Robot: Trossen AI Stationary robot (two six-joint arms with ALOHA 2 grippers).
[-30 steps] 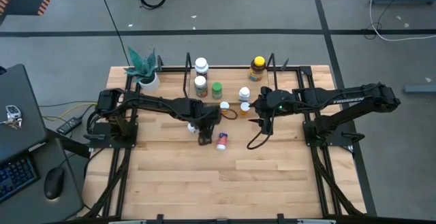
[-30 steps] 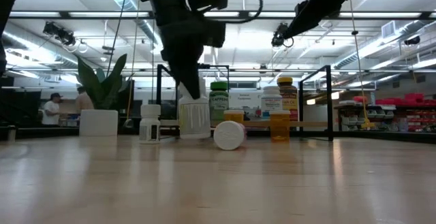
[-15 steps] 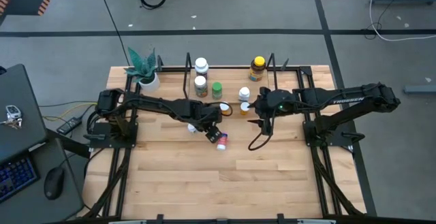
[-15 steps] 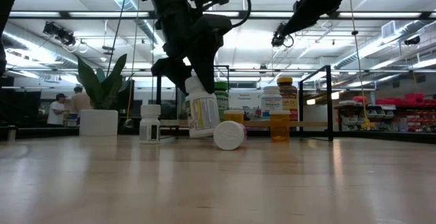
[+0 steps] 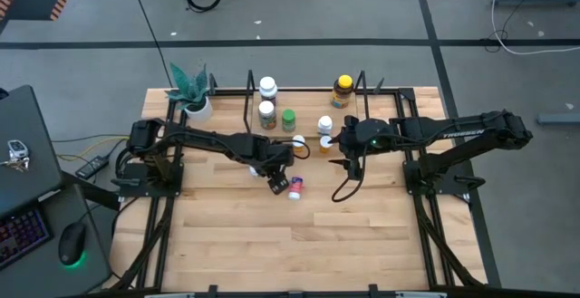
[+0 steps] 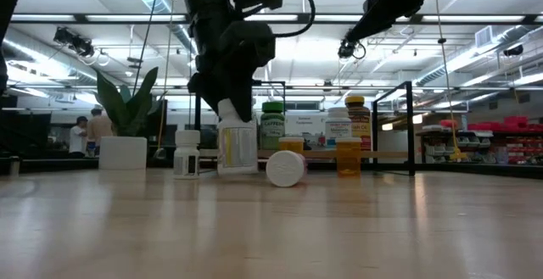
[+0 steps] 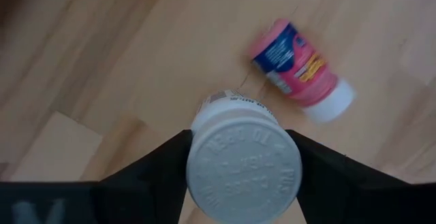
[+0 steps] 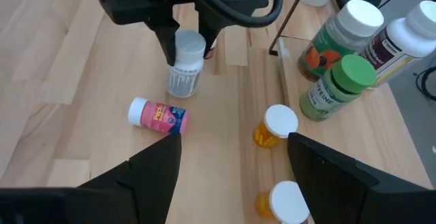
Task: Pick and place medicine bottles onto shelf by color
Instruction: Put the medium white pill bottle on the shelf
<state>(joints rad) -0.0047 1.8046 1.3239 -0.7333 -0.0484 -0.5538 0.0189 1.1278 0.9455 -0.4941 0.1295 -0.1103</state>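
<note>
My left gripper (image 5: 275,180) is shut on a white medicine bottle (image 6: 237,147) with a white cap, near the table's middle. Beside it a pink, blue-labelled bottle (image 5: 295,187) lies on its side on the wood. The shelf (image 5: 250,94), black rods at the table's far side, holds several bottles, among them a green one (image 5: 288,120) and an amber one with a yellow cap (image 5: 342,91). My right gripper (image 8: 231,183) hangs open in the air above two small amber bottles (image 8: 274,125) beside the shelf and touches nothing. My left gripper pinches the white bottle's cap (image 7: 244,169) between its two fingers (image 7: 163,173), one on each side of the cap's rim. The fingers come from above, pointing steeply down. The bottle stands upright below them, its base (image 6: 237,170) at the tabletop; whether it touches the wood I cannot tell.
A white pot with a green plant (image 5: 192,94) stands at the far left corner. A small white bottle (image 6: 187,153) stands left of the held one. A cable loop (image 5: 340,189) hangs from the right arm. Bare wood lies toward the near edge.
My left gripper has rolled about its own axis while staying in place. The white bottle in it tipped over to a slant half a second ago and stands upright again now. The pink bottle has not moved.
</note>
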